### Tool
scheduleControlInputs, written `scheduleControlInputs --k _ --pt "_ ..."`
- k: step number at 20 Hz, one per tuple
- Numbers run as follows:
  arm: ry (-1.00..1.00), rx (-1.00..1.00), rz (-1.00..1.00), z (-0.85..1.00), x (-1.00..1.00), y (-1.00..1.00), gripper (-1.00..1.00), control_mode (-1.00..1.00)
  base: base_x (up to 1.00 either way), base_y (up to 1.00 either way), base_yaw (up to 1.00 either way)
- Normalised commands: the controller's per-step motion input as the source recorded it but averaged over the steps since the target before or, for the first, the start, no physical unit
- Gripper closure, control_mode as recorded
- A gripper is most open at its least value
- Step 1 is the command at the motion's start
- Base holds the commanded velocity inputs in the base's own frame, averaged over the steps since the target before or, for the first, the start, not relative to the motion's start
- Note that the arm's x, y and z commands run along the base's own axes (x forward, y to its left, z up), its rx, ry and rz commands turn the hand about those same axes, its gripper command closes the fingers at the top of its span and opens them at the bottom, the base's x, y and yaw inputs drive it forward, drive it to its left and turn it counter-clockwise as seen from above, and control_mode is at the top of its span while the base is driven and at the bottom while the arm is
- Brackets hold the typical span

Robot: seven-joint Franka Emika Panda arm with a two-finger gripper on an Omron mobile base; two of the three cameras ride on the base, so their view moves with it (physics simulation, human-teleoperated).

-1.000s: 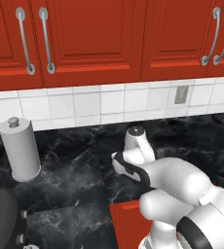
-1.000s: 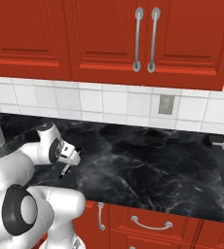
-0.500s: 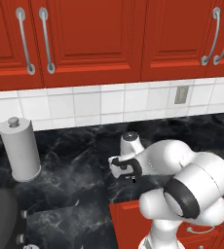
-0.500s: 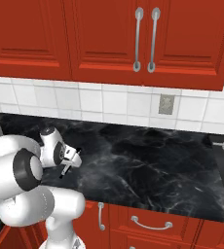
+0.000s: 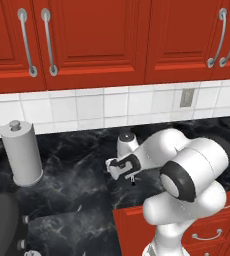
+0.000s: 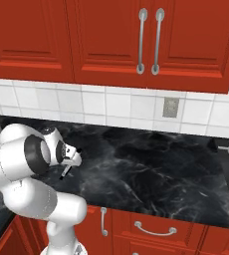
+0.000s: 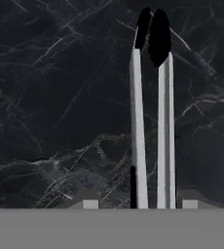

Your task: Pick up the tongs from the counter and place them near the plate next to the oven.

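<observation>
Above the counter (image 6: 151, 169), in front of the tiled wall, the gripper (image 5: 128, 176) is narrowed on the tongs (image 7: 152, 121); their two grey arms run forward from between the finger tips, clear of the marble. Judgement: carry stage. Keep the grasp firm and the tongs level above the counter while travelling toward the plate. The paper towel roll (image 5: 21, 153) stands left of the gripper.

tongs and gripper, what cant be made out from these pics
- Tongs: hand view; the handle end is cut off by the bottom edge, so the grip point is hidden.
- Gripper: left base view; too small to tell how the jaws stand.
- Tongs: right base view; a thin sliver below the hand, shape unreadable.
</observation>
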Motion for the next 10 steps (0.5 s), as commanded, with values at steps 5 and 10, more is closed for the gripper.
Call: scheduleControlInputs --k 5,10 --pt "0.00 0.00 0.00 -0.57 0.07 -0.02 1.00 -1.00 0.00 0.00 0.00" --pt "0.00 0.02 -0.01 -0.30 -0.08 -0.49 1.00 -1.00 0.00 0.00 0.00"
